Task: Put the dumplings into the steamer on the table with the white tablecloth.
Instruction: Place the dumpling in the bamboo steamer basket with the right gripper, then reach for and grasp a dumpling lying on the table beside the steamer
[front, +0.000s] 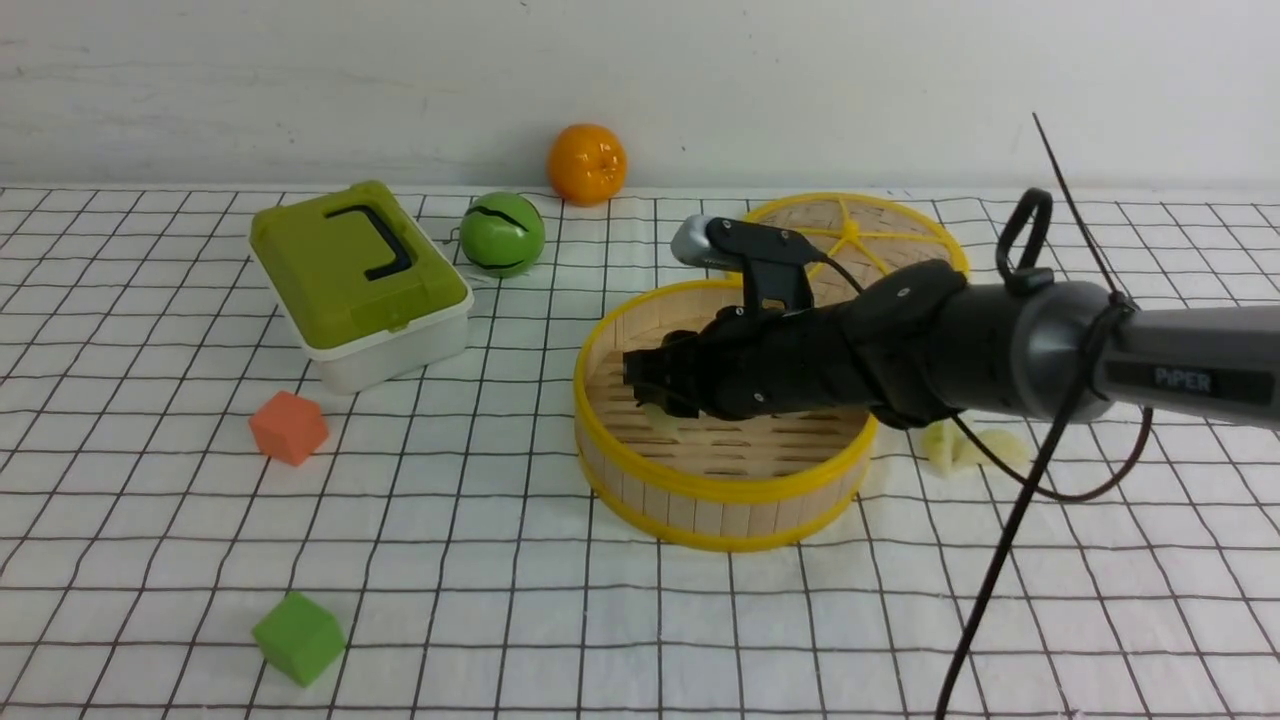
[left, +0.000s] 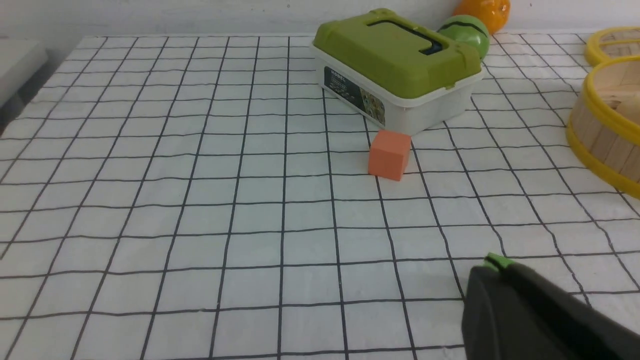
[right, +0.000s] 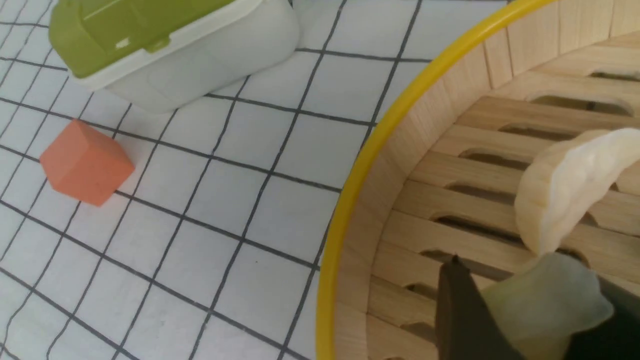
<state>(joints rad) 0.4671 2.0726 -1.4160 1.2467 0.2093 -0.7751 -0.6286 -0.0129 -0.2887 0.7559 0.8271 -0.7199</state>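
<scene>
Table (front: 1150, 640) draped in a white tablecloth printed with a thin black grid (front: 480, 470) fills the front view. At centre right of that frame stands the round bamboo-slat steamer with yellow rims (front: 720, 490). The dark right arm reaches in from the right edge, and the right gripper (front: 648, 385) is low inside the basket.

The task looks partly done. In the right wrist view one pale cream crescent dumpling (right: 565, 200) already lies on the slatted floor at the right of the frame. A second, held dumpling (right: 545, 300) at lower right is pinched between the dark fingers (right: 460, 315) just above the slats, not yet let go. In the front view a small cluster of loose dumplings (front: 960, 447) waits on the cloth just right of the basket, so more trips are probably needed. Their number is unclear behind the arm and cable.

Only the right wrist view shows the grip; the front view hides it under the arm. The left wrist view alone shows the left gripper (left: 492, 265) at lower right, fingers pressed together and empty, hanging over bare cloth well apart from the basket.
</scene>
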